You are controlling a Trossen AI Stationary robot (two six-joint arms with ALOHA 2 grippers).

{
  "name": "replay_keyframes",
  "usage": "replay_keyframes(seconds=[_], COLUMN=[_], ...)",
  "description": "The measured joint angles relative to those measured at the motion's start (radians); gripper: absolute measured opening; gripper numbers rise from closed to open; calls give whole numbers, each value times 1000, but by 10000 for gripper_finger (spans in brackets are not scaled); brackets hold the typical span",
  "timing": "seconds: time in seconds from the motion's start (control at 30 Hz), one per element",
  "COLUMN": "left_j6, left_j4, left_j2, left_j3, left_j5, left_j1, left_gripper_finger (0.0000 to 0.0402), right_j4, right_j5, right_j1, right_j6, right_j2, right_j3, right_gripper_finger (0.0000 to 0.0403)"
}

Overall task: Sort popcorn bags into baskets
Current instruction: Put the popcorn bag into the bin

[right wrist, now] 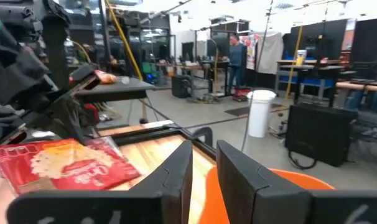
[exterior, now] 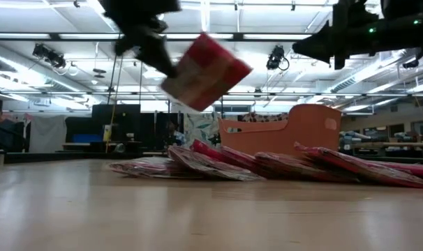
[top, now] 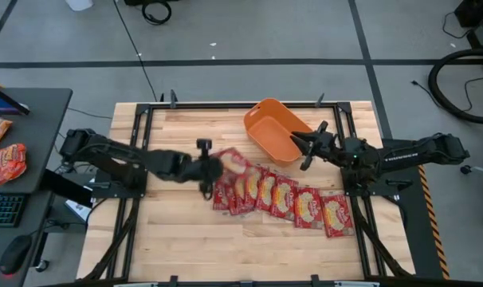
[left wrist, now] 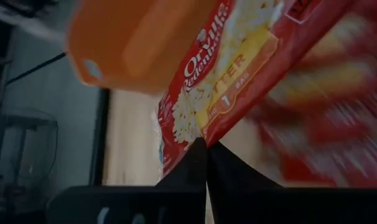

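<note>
Pinched by one corner in the left gripper [left wrist: 206,149], lifted popcorn bag [top: 230,163] above the bench's middle, short of orange tub [top: 275,131]; right gripper [top: 305,148], apparently parted, over tub; risk: bag slipping mid-swing.

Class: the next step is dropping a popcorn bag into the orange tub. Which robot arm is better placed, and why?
The left. Its gripper already grips a raised popcorn bag beside the tub; the right gripper, at the tub, is empty.

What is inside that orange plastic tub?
From above, the orange plastic tub shows only its bare floor, no glossy red popcorn packets. The right pincer hovers over its near rim, hiding a little of that edge.
</note>
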Motion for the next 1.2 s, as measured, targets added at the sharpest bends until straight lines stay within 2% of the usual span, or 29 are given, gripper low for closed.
replay_keyframes(seconds=[0.27, 0.37, 0.6, 0.8, 0.9, 1.03, 1.1, 1.2], left_j6=[218, 239, 350, 383, 382, 386, 381, 366], left_j4=[359, 374, 375, 389, 369, 314, 242, 140], left_j2=[143, 218, 418, 549, 586, 581, 560, 532], left_j3=[3, 57, 260, 387, 415, 420, 419, 419], left_j5=[-12, -17, -86, -95, -96, -70, -7, 147], left_j1=[125, 158, 188, 232, 249, 237, 220, 189], left_gripper_finger=[1, 1, 1, 4, 26, 85, 112, 138], right_j4=[-5, -7, -19, -32, -34, -38, -39, -46], right_j5=[34, 48, 169, 273, 300, 335, 364, 386], right_j1=[-17, 5, 98, 178, 204, 227, 231, 231], right_j6=[2, -11, -83, -134, -156, -180, -182, -181], right_j2=[30, 25, -21, -46, -50, -49, -49, -49], right_j3=[1, 1, 1, 1, 1, 1, 1, 1], right_gripper_finger=[77, 77, 77, 77, 77, 77, 77, 77])
